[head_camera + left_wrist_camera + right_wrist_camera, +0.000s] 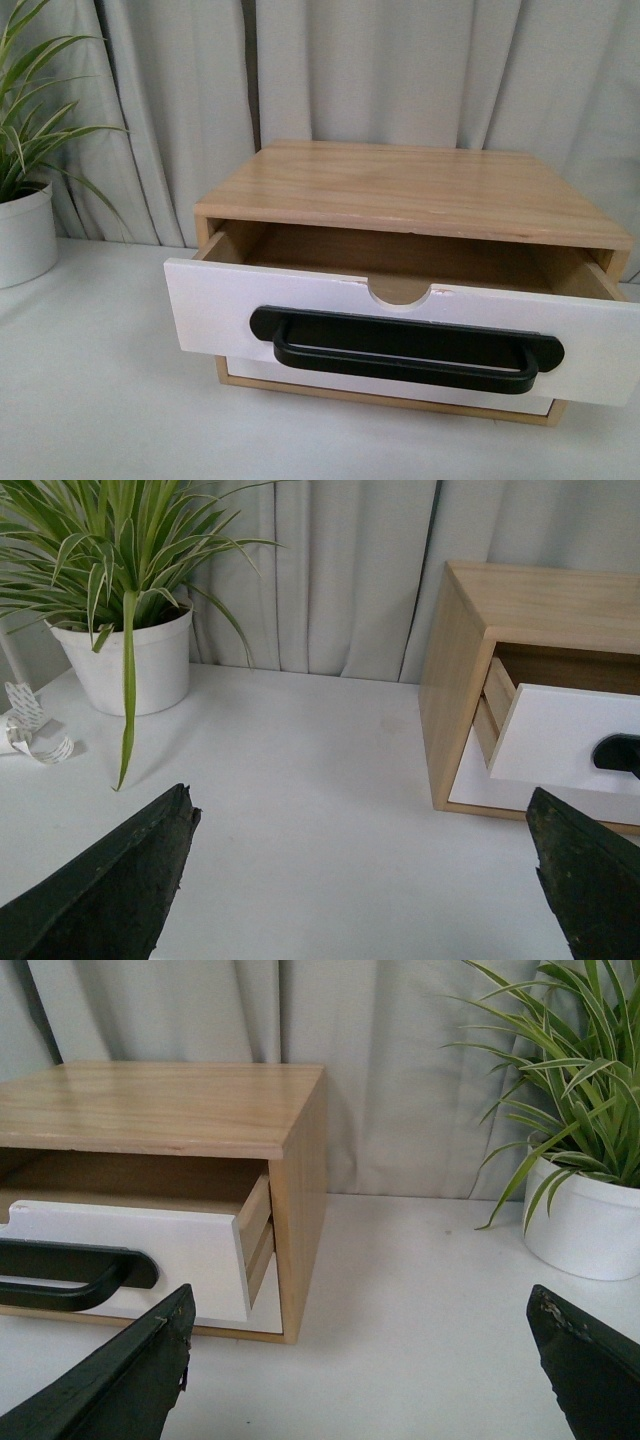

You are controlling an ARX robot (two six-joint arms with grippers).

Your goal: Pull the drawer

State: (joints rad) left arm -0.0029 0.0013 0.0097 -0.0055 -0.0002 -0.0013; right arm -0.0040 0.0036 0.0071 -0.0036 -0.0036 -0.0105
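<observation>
Both of my tools hang spread apart and empty over the white desk [90,400], neither touching anything. In the left wrist view, the left tool [365,880] shows two dark fingers [110,890] wide at the picture's edges with bare desk between them; in the right wrist view, the right tool [365,1360] stands the same way, jaws apart.

The drawer [400,320] lies ahead of both tools, off to the right of the left one and to the left of the right one. Its white front stands proud of the wooden cabinet [420,185], tilted slightly, so the light wood sides and a dark gap under the cabinet top are visible. I judge the pull largely done: the drawer is partly out and no tool holds it, which fits tools drawn clear after release. The long black handle [405,350] runs across the front below a half-round notch, the natural place for a hooked grip. Below the drawer a plain white front without a handle sits flush in the frame.

Beyond the left tool, further off, a striped green plant [120,560] stands in a white pot [135,665], with curled white paper strips [30,725] beside it on the desk. A similar potted plant [590,1150] shows beyond the right tool. Pale grey curtains [400,60] close off the room behind everything.
</observation>
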